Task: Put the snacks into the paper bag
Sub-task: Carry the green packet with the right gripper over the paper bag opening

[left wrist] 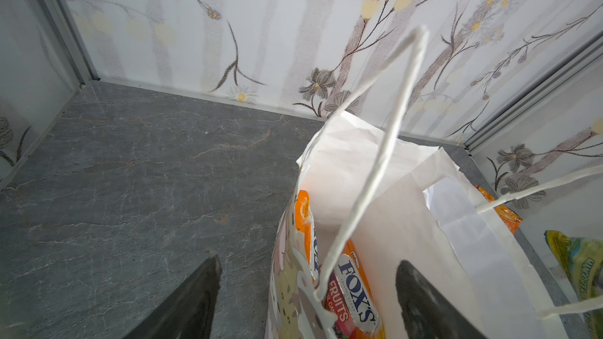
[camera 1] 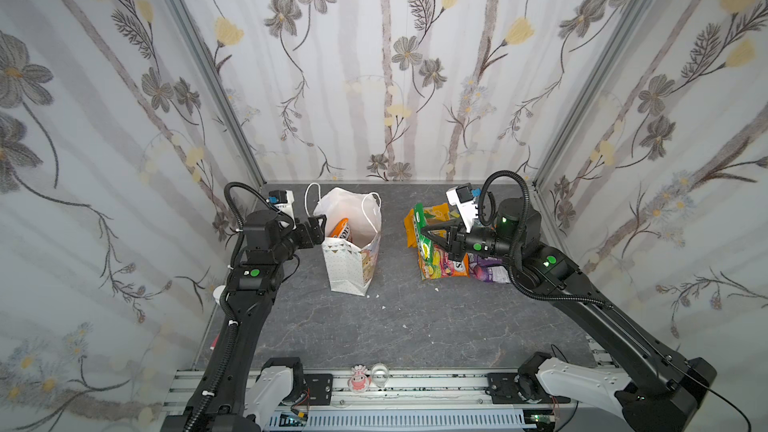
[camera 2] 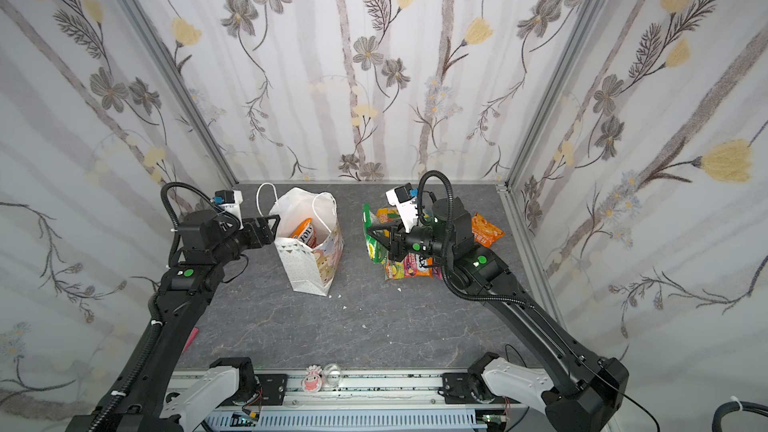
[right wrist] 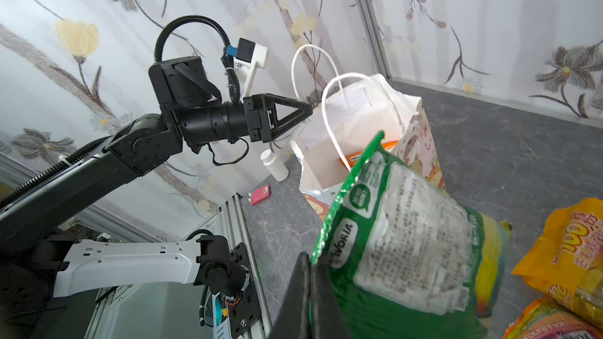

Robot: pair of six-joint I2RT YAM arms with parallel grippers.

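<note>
The white paper bag (camera 1: 349, 272) (camera 2: 308, 274) stands open left of centre, with an orange FOX'S packet (camera 1: 341, 231) (left wrist: 355, 291) inside it. My left gripper (camera 1: 318, 228) (left wrist: 306, 288) is open astride the bag's left rim, one finger outside and one inside. My right gripper (camera 1: 424, 235) (right wrist: 310, 275) is shut on the edge of a green packet (camera 1: 419, 218) (right wrist: 408, 233), lifted above the pile of snacks (camera 1: 451, 265) right of the bag. A purple packet (camera 1: 490, 271), a yellow-orange one (right wrist: 567, 249) and an orange chip bag (camera 2: 486, 231) lie there.
Flowered walls close in the grey table (camera 1: 395, 326) on three sides. A white bottle (right wrist: 275, 166) and a small pink item (right wrist: 259, 195) lie at the table's left edge. A pink figurine (camera 1: 358, 382) and a clear cup (camera 1: 380, 376) sit on the front rail.
</note>
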